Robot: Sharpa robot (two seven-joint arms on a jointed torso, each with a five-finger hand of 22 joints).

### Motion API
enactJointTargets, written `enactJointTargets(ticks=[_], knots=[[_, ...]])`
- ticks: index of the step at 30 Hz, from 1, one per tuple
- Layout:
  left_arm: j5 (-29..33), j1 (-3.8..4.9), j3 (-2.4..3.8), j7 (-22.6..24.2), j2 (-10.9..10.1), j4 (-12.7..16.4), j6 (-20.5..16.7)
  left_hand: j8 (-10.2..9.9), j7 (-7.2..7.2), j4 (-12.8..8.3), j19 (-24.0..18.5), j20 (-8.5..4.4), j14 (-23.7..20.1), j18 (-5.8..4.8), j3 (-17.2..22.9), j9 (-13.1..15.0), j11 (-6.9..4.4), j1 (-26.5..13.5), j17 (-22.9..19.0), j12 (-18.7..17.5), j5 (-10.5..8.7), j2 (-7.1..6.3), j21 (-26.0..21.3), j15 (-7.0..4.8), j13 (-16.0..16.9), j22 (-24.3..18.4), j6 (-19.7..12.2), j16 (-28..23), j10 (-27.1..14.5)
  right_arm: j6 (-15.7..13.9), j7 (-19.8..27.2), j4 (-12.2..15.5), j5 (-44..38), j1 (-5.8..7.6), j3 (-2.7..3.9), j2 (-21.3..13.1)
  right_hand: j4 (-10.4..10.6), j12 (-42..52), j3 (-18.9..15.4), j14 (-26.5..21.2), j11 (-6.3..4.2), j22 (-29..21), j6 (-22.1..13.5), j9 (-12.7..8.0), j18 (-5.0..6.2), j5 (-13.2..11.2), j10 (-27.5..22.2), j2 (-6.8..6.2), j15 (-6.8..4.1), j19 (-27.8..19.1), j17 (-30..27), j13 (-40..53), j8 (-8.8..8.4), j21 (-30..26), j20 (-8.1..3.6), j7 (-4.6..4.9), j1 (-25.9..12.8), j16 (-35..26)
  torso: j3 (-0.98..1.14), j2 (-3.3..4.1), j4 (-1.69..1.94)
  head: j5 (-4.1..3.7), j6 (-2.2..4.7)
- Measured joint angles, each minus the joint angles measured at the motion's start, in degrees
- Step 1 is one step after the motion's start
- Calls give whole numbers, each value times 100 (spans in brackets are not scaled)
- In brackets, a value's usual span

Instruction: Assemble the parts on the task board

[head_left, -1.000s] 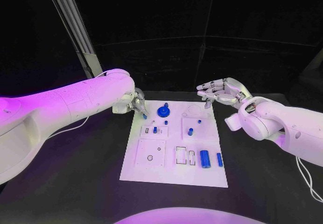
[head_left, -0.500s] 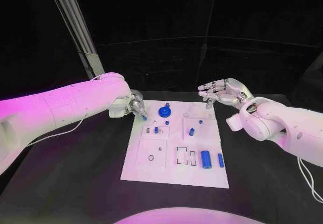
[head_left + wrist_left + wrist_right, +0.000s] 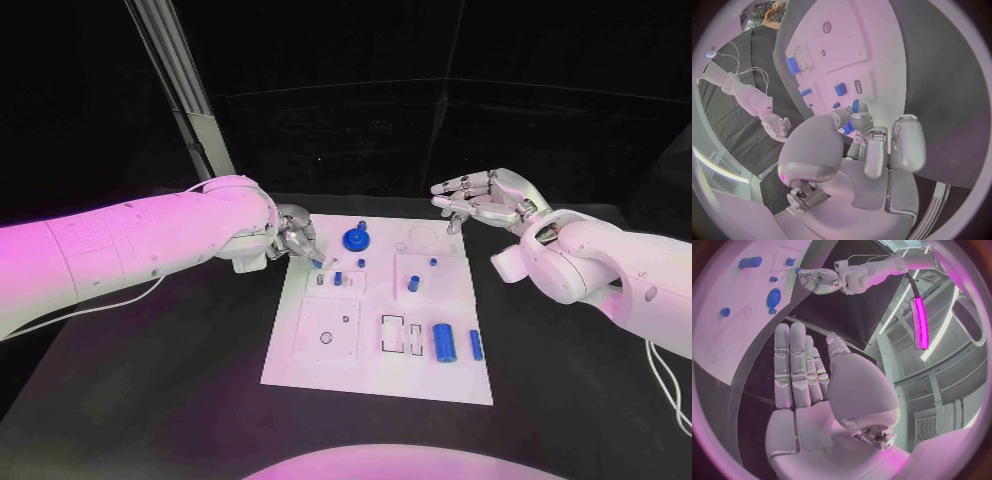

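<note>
The white rectangular task board (image 3: pixel 325 365) lies mid-desk (image 3: pixel 173 380). The left hand (image 3: pixel 296 240) sits at its far left corner, the right hand (image 3: pixel 483 203) beyond its far right corner. A blue gear-shaped part (image 3: pixel 353 239) stands near the far edge, two blue cylinders (image 3: pixel 444 341) near the right.

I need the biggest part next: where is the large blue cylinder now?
In the head view, the large blue cylinder lies on the task board, near its right edge at the near end, between a rectangular slot and a thinner blue cylinder.

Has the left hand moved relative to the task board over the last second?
Yes. The left hand has shifted slightly toward the robot along the task board's left edge, holding a small blue part in its fingers.
</note>
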Motion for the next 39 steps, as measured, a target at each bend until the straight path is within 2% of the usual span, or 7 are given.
enactJointTargets(ticks=[5,14,29,39], knots=[[-21,-84,-3,1,-178,244,-248,0,-20,-7,0,0,0,0,7,0,0,-16,0,0,-10,-15,0,0,0,6,21,0,0,1,0,-17,0,-1,0,-16,0,0,0,0,0,0,0,0,0,0,0,0,0,0,0,0,0,0,0,0,0,0,-2,0,5,-7,-8],[-169,-202,-9,0,-273,511,-476,23,-20,-54,0,0,0,0,73,-3,-20,-55,0,0,-12,-55,0,0,0,18,21,0,20,7,1,-24,0,-2,-1,-22,0,0,0,0,0,1,0,0,0,0,0,0,0,0,0,1,0,0,0,0,0,0,-5,1,7,2,-20],[-321,-260,-12,-56,-291,563,-468,22,-19,-48,0,0,0,0,79,4,-19,-52,0,0,-5,-52,0,0,1,22,20,0,20,15,1,-34,0,-4,-2,-11,0,0,0,0,0,-6,0,0,0,28,0,0,0,0,7,-7,25,-27,0,0,0,0,-3,10,-1,-7,-40],[-357,-261,-8,-115,-255,541,-376,28,-18,-63,0,0,0,0,94,8,-18,-50,0,0,-5,-50,0,0,1,21,19,0,19,21,1,-35,0,-5,-2,-8,0,0,0,0,0,-5,0,0,0,27,0,0,0,0,6,-7,25,-27,0,0,0,0,-3,9,-2,-21,-44]])
